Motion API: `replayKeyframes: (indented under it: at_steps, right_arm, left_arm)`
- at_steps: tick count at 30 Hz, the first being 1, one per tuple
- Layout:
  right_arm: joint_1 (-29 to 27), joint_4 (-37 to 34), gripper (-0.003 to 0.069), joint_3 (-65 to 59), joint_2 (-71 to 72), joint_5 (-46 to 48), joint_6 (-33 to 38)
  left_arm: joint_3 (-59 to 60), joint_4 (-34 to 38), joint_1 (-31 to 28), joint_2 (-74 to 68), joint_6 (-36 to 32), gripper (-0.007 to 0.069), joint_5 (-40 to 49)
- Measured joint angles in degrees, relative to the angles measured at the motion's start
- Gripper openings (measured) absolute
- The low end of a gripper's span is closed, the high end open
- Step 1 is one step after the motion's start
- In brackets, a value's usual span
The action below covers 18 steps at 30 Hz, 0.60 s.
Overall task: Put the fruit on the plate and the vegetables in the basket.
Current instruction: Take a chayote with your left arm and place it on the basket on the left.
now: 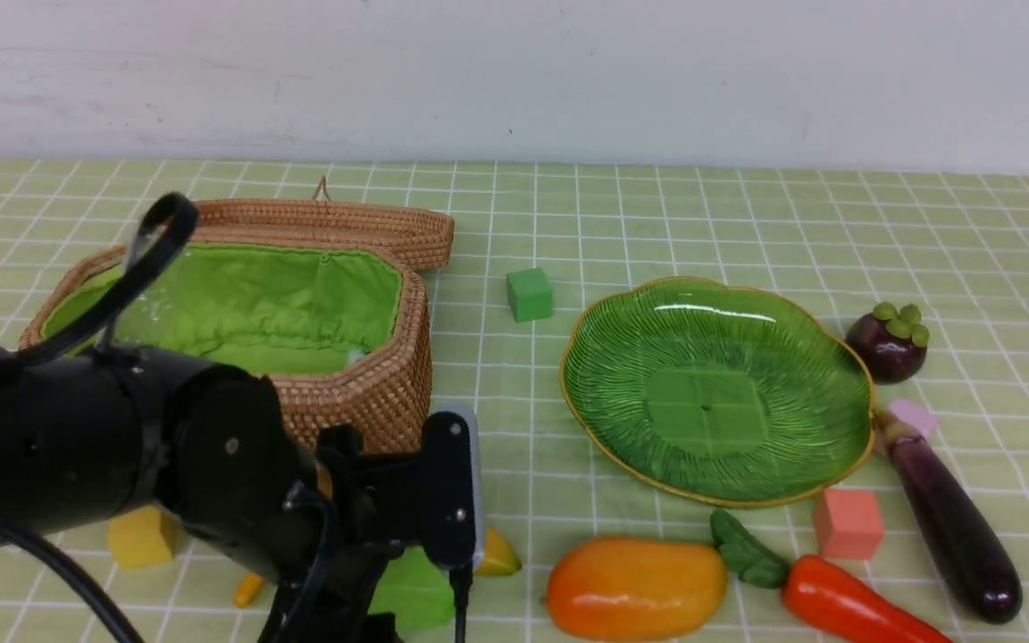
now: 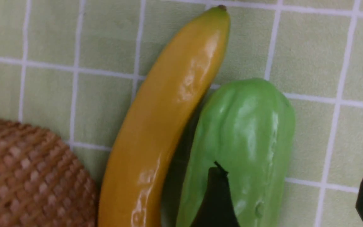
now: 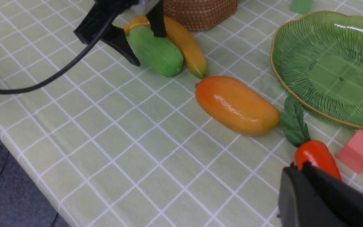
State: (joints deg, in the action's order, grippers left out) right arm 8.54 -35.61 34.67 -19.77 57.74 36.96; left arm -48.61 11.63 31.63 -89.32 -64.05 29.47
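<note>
The gourd [image 3: 156, 55] lies by the table's near edge, left of the middle, flank to flank with the banana [image 2: 165, 119], which sits between it and the basket [image 1: 363, 393]. The left gripper [image 3: 146, 47] is over the gourd with its jaws spread, one finger on each side and neither seen pressing in. I judge this to be the first pick, with nothing sorted yet.

The basket, toward the left edge, shows only its green lining, with its lid [image 1: 345, 223] lying behind it. The plate [image 1: 568, 357], right of the middle, is bare.

All six pieces are on the table:
- The mango [image 1: 635, 585] and carrot [image 1: 845, 607] are along the near edge.
- The eggplant [image 1: 952, 518] and mangosteen [image 1: 888, 344] are just beside the plate, toward the right edge.

The right gripper [image 3: 323, 195] is held back, out of the front view. Its jaws are shut.
</note>
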Motion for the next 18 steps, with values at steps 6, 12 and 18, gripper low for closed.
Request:
replayKeyframes:
  at_steps: [6,12,18]
  right_arm:
    - [0.00,0.00,0.0022,0.00,-0.03,0.00,0.00]
    - [0.00,0.00,0.0030,0.00,-0.03,0.16,0.00]
    - [0.00,0.00,0.0035,0.00,-0.03,0.16,0.00]
  left_arm:
    - [-0.57,-0.99,0.00,-1.84,-2.22,0.0526,-2.29]
    - [-0.57,-1.25,0.00,-3.14,-2.22,0.0517,-3.76]
    - [-0.52,-1.25,0.00,-3.32,-2.22,0.0510,-1.69]
